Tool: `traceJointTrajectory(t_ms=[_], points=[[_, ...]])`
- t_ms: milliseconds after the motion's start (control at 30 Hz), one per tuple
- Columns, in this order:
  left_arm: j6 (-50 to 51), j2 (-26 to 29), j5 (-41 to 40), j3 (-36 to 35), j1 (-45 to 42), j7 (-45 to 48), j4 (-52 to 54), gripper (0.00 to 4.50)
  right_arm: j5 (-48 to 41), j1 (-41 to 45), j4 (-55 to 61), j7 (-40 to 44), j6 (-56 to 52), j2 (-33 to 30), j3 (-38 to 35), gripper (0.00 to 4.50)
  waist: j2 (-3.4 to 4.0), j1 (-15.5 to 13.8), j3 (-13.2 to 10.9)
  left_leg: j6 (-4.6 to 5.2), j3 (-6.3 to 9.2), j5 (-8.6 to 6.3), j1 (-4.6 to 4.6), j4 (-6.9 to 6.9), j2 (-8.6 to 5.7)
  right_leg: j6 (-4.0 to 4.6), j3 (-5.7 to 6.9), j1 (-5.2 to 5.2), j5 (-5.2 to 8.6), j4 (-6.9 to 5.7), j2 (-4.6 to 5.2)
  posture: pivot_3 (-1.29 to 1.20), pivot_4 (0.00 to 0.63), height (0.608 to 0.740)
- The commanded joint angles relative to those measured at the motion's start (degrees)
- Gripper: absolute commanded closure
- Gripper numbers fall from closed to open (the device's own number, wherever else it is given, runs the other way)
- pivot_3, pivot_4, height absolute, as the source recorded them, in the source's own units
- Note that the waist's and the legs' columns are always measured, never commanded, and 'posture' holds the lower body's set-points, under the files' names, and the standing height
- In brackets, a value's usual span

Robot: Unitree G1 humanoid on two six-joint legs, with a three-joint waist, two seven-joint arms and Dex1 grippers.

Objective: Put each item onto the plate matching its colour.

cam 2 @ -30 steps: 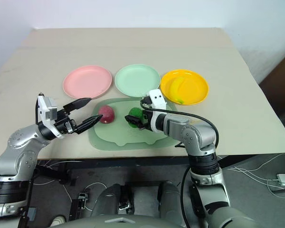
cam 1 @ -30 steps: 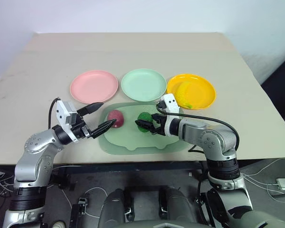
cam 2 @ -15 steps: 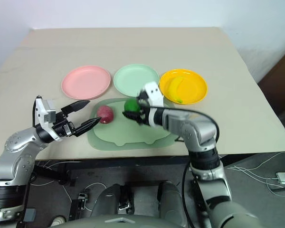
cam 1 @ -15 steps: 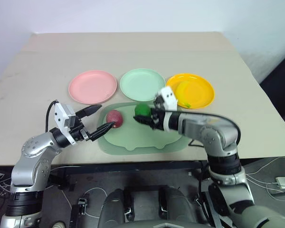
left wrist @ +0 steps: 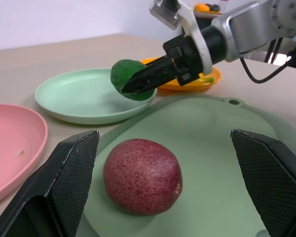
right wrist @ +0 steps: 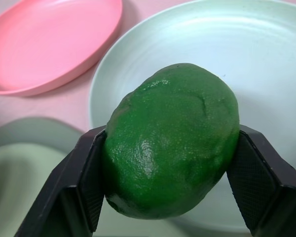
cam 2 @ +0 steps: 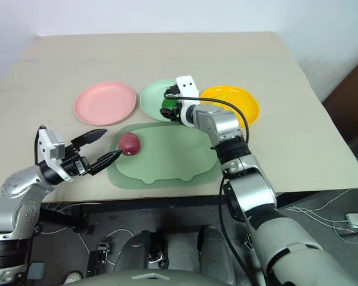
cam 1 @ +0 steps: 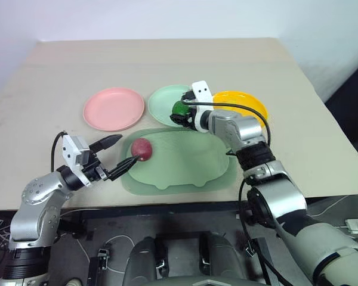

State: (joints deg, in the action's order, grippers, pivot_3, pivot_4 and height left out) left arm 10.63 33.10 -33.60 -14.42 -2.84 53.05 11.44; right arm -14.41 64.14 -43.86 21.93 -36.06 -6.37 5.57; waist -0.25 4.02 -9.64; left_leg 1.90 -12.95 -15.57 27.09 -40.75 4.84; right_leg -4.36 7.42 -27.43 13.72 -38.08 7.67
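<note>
The right end effector [cam 1: 180, 111] grips the green fruit [right wrist: 170, 139] above the mint green plate [cam 1: 166, 105] — lowering and release should follow. The left end effector [cam 1: 118, 154] gapes empty beside the red fruit [cam 1: 142, 149] on the tray [cam 1: 191, 164].

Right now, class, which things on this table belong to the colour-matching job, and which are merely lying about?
Part of the job:
green fruit, held in the right gripper
red fruit
banana
pink plate
mint green plate
orange-yellow plate

Merely lying about:
translucent green tray
table
</note>
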Motion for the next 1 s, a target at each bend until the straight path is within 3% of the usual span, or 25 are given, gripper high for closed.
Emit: traceJointTrajectory(t_ms=[33,100,133,233,367,500,667,800,1000], points=[[-1.29,0.21,-0.35,-1.85,1.14,-0.61,2.82,0.0,2.46,4.55,-7.58,0.12,6.21,1.7,-1.18,1.4,0.0,0.13,0.0,-0.01,0.01,0.01,0.0,0.0,0.01,0.0,0.0,-0.01,0.0,-0.01,-0.01,0.0,0.15,0.695],[-1.63,0.22,-0.38,-2.23,1.79,-0.77,2.95,0.0,2.97,5.18,-8.92,2.17,7.85,2.17,-1.29,1.4,0.01,0.14,-0.01,-0.04,0.01,0.01,0.0,0.0,0.02,-0.01,0.0,-0.02,0.01,-0.02,-0.02,0.0,0.15,0.695],[-1.77,0.25,-0.4,-2.32,1.98,-0.78,2.94,0.0,3.13,5.36,-9.26,2.97,8.47,2.31,-1.42,0.69,0.01,0.14,-0.01,-0.04,0.01,0.01,0.0,0.0,0.03,-0.01,0.0,-0.02,0.01,-0.02,-0.02,0.0,0.15,0.695],[-2.45,0.22,-0.28,-2.38,2.71,-0.54,2.51,0.0,4.62,4.98,-8.29,3.88,10.05,2.06,-0.93,0.04,0.01,0.03,-0.01,-0.04,0.01,0.01,0.01,-0.02,0.03,-0.01,0.0,-0.02,0.01,-0.02,0.0,0.0,0.15,0.695],[-2.9,0.03,-0.01,-2.04,3.07,-0.8,1.99,0.0,3.38,1.48,0.47,7.48,8.33,1.46,-1.35,0.04,0.01,0.01,0.0,-0.05,0.03,0.01,0.03,-0.06,0.03,0.0,-0.01,-0.04,0.01,-0.04,0.0,0.0,0.15,0.695],[-2.45,-2.07,-0.56,-1.37,2.14,-2.9,1.48,0.0,0.05,-11.44,25.2,13.87,4.55,-1.2,1.02,0.04,-0.02,-0.39,0.03,-0.05,0.13,0.0,0.05,-0.05,0.03,-0.01,0.01,-0.01,0.01,0.0,0.03,0.0,0.15,0.695],[-2.84,-3.56,2.13,0.51,0.29,-5.56,0.43,0.0,-4.22,-23.27,47.27,16.86,-1.32,-4.54,1.93,0.04,-0.03,-0.2,0.04,-0.06,0.28,0.0,0.03,-0.1,0.03,0.0,0.0,0.0,0.0,-0.04,0.03,0.0,0.15,0.695],[-2.17,-5.25,4.08,2.19,-2.76,-8.43,-0.7,0.0,-7.3,-30.49,58.24,19.9,-3.01,-8.33,2.83,0.04,-0.06,-0.32,0.06,-0.05,0.32,0.0,0.01,-0.16,0.03,0.01,0.0,0.05,0.0,-0.03,0.03,0.0,0.15,0.695],[0.11,-7.19,4.21,4.21,-7.09,-10.25,-4.19,0.0,-10.95,-37.05,65.2,19.85,-5.83,-11.37,1.71,0.04,-0.1,-0.89,0.08,-0.04,0.36,0.0,-0.05,-0.21,0.02,0.01,0.01,0.14,0.0,-0.02,0.03,0.0,0.15,0.695]])
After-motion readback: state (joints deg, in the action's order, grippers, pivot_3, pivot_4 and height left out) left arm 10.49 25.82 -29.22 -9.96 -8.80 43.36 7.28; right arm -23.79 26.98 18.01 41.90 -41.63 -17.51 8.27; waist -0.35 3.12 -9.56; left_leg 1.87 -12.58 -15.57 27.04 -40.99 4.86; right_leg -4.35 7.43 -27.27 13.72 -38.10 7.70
